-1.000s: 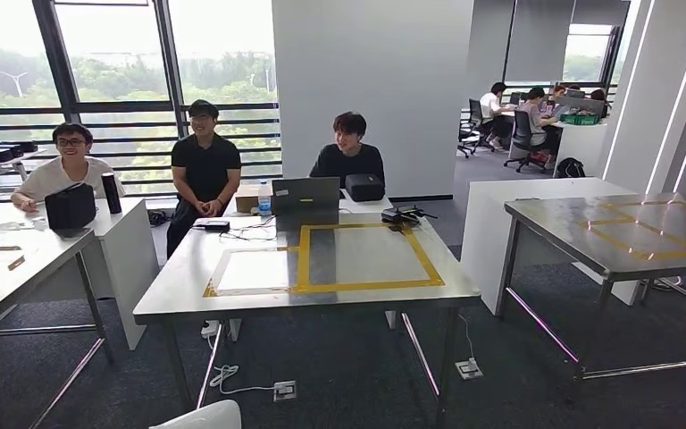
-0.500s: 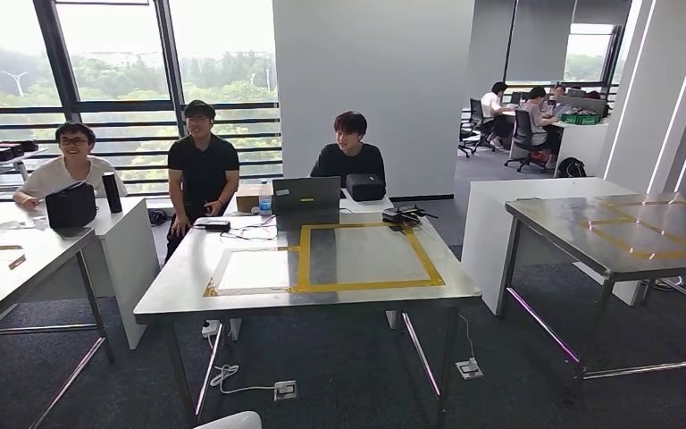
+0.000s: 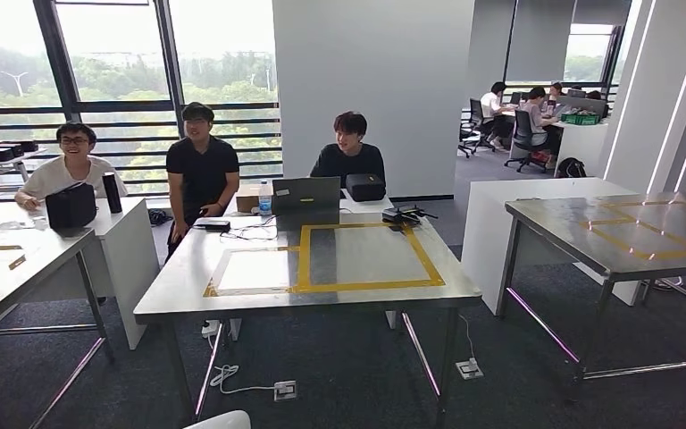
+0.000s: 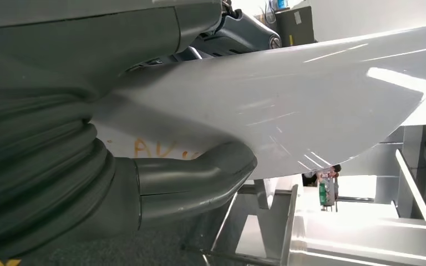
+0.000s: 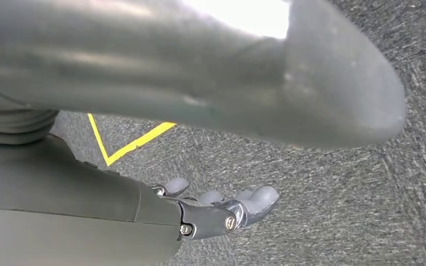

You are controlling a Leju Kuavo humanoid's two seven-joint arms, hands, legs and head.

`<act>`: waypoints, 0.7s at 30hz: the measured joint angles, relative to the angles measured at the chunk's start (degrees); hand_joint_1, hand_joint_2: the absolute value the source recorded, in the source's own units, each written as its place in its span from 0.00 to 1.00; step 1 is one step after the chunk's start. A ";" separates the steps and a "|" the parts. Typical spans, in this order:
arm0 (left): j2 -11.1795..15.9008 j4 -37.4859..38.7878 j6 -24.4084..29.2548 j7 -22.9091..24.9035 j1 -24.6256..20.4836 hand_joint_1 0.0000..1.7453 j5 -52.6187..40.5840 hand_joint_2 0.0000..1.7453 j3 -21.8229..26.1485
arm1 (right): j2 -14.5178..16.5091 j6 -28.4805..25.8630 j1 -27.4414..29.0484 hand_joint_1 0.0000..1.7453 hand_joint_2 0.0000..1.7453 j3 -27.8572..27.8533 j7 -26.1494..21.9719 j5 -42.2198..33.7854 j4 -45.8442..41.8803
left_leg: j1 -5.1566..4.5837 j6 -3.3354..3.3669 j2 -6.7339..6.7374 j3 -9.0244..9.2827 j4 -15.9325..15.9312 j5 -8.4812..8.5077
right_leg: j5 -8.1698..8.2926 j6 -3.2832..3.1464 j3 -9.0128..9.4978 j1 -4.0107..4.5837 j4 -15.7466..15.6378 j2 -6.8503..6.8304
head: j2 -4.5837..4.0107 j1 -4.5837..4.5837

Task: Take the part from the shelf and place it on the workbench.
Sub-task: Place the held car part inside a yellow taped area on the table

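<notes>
Part (image 4: 288, 105) white, glossy, gripped by left hand (image 4: 144, 166); right hand (image 5: 199, 213) empty, fingers apart above carpet.

My left robot hand (image 4: 144, 166) grips the white part (image 4: 288, 100), thumb pressed against its face, while my right robot hand (image 5: 199, 213) hangs with fingers loosely extended, holding nothing.

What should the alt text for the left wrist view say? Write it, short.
The robot's left hand grips a large, smooth, glossy white curved panel, its thick grey thumb pressed against one face, with faint orange writing on the panel beside the thumb. Beyond the panel's edge are a shiny steel table and a bright office.
</notes>
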 joint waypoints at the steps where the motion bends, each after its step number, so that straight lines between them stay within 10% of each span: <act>1: 0.18 -0.21 -0.17 0.05 -0.05 1.00 0.34 1.00 0.16 | -0.01 -0.02 -0.11 0.00 0.00 0.00 -0.08 -0.05 0.00 | 0.00 0.00 0.00 0.00 0.00 0.00 | 0.00 0.00 0.00 0.00 0.00 0.00 | 0.01 0.00; 21: 0.73 2.16 -2.92 1.55 -2.84 1.00 -1.58 1.00 -2.16 | 0.63 0.86 -1.22 0.00 0.00 -0.13 -0.14 -0.47 0.00 | -0.01 -0.01 0.01 0.01 0.00 0.00 | 0.00 0.00 -0.01 0.00 0.00 0.02 | -0.01 0.00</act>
